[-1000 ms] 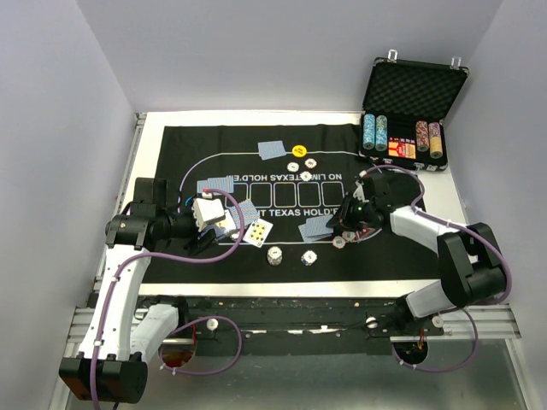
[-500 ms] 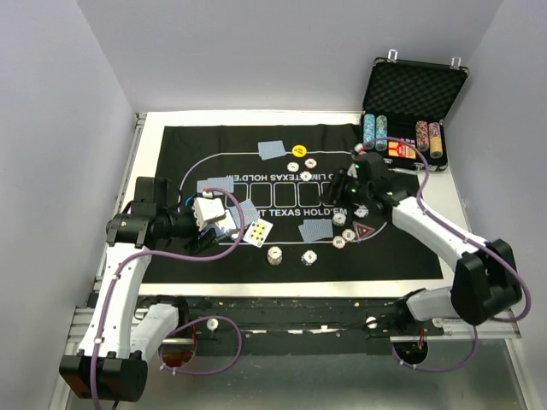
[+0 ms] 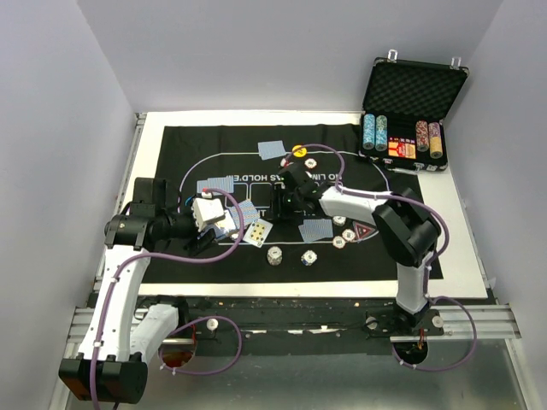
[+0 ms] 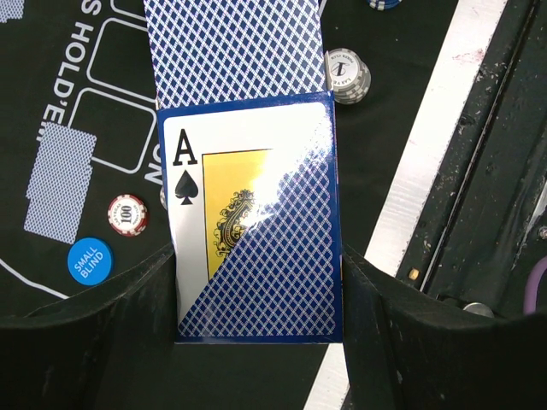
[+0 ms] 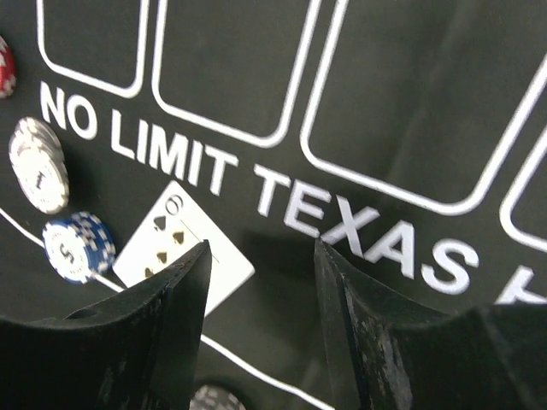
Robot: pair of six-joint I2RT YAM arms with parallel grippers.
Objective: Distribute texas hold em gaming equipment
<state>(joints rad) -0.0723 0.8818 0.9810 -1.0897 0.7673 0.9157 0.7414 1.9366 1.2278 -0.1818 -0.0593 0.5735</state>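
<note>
Black felt mat [image 3: 342, 265] covers most of the table. An open chip case [image 3: 414, 85] sits off its far right corner.

The right arm reaches across mid-mat and hides part of the print. The right gripper [image 5: 261, 256] has its fingers apart with nothing between them, above the "NO LIMIT TEXAS" lettering.

The left gripper [image 3: 208, 213] is clamped on the deck box [image 4: 282, 282], which blocks much of that wrist view. A blue-backed card [image 4: 235, 47] sticks out of its top.

We note card pairs [image 3: 316, 229] face down and one face-up spade card [image 5: 184, 248], possibly a six. Chip stacks [image 5: 38, 162] lie beside it. The yellow disc [image 3: 298, 151] is at the far side and the blue disc [image 4: 89, 260] reads SMALL BLIND.
</note>
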